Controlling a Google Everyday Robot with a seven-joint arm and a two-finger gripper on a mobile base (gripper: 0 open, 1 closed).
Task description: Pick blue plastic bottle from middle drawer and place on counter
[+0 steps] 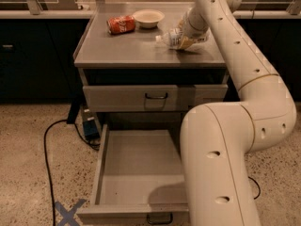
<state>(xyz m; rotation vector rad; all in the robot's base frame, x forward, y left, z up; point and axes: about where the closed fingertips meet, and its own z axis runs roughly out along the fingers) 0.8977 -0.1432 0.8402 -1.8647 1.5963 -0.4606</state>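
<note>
The blue plastic bottle [170, 37] lies tilted on the counter [127, 48] at its right side, white cap pointing left. My gripper [189, 37] reaches down from the right and is opening around the bottle's body, low over the counter. The middle drawer [100, 166] is pulled wide open below. Its flat bottom is bare, and its dark wire handle [159, 219] shows at the front. My big white arm [221, 140] covers the drawer's right part.
A red soda can [121, 24] lies on its side and a white bowl [148, 18] stands at the counter's back. The upper drawer [131, 98] is closed. A black cable [47, 145] and a blue tape cross [68, 213] lie on the floor at left.
</note>
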